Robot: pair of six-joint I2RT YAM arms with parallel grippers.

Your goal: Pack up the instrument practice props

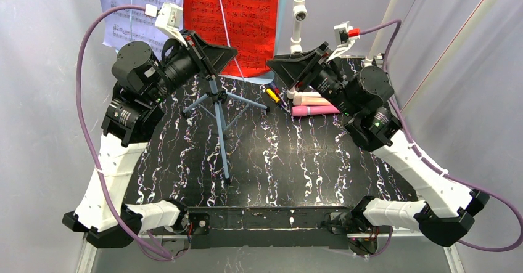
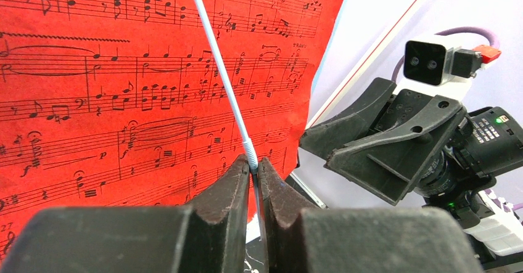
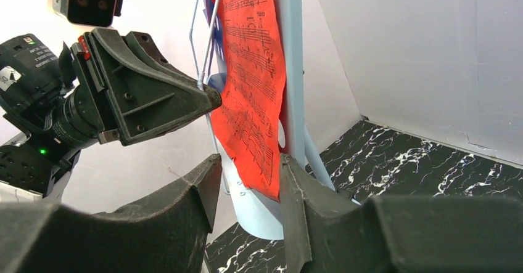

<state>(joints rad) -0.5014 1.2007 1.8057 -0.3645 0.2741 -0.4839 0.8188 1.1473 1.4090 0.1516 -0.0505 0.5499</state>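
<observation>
- We judge the step in hand to be freeing the red sheet-music page [image 2: 123, 100] from the pale-blue music rack [image 3: 290, 69], which stands between our arms.
- Our left gripper [image 2: 254, 165] pinches the rack's white retaining wire [image 2: 219, 69]. Our right gripper [image 3: 250, 162] gapes just short of the page's edge.
- Next, the right gripper likely needs to move in, close gently and slide the page out.
- We count one rack; two pages, the other a lavender page [image 1: 132, 8]; and three toys, two pink microphones [image 1: 316, 110] and a beige microphone [image 1: 310, 100].
</observation>
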